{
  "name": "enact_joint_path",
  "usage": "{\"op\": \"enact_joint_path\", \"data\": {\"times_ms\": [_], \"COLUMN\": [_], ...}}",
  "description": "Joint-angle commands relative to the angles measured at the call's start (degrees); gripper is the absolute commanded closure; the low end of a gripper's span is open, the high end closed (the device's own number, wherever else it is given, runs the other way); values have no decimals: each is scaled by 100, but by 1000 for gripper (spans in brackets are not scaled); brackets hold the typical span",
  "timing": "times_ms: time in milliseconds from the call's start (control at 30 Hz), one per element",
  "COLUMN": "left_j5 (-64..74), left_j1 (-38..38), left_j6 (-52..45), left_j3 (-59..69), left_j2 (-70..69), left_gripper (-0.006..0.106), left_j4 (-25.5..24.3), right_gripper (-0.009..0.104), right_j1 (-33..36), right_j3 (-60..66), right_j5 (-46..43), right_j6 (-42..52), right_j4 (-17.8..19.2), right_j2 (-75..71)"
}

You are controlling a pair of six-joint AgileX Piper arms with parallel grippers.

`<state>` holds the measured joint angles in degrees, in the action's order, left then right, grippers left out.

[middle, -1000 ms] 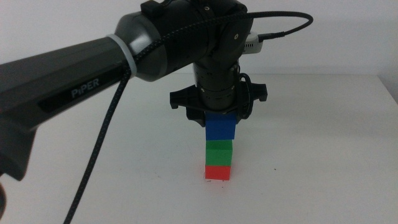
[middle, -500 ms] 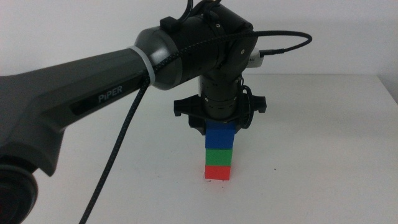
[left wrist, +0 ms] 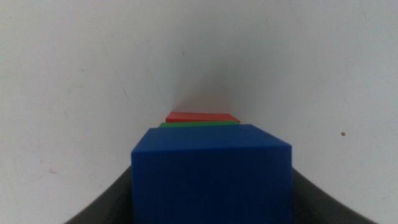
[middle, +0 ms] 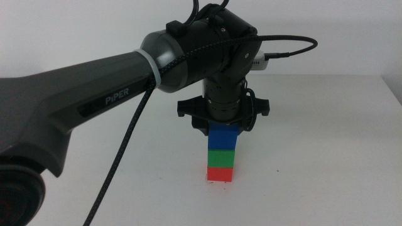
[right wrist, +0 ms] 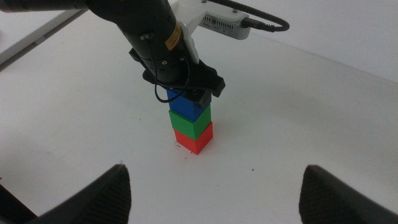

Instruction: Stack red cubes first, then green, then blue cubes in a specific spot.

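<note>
"PiPER" in pale letters on left arm [middle: 94, 103] link

Bright, even, diffuse light fills every view, and the white table [middle: 326, 157] shows no glare. Only a soft, faint shadow lies beneath the stack. In the left wrist view the blue cube [left wrist: 211, 174] at 6 o'clock looks slightly soft; the gripper fingers in both wrist views are blurred.

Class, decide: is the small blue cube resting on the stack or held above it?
On the stack: the small blue cube touches the green cube, no gap, left gripper around it.
</note>
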<state>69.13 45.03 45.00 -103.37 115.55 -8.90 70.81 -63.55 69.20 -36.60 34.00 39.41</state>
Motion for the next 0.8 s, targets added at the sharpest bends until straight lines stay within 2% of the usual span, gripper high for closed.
{"op": "enact_joint_path", "data": {"times_ms": [0,167,200,533,633,700,767], "left_j5": [83,83,83,83,83,83,83], "left_j1": [3,3,3,3,3,3,-47], "left_j6": [-33,-245,-316,-1679,-1718,-2094,-2510], "left_j3": [-17,-17,-31,-661,-620,-508,-335], "left_j2": [57,45,22,-1298,-1982,-2465,-2908], "left_gripper": [41,8,7,7,7,7,7], "left_j4": [-107,-173,-183,35,-398,-876,-1116], "right_gripper": [7,7,7,7,7,7,7], "right_j1": [12,12,12,12,12,12,12], "right_j3": [24,24,24,24,24,24,24], "right_j5": [-23,-23,-23,-23,-23,-23,-23], "right_j6": [45,45,45,45,45,45,45], "right_j4": [34,34,34,34,34,34,34], "right_j2": [-31,-31,-31,-31,-31,-31,-31]}}
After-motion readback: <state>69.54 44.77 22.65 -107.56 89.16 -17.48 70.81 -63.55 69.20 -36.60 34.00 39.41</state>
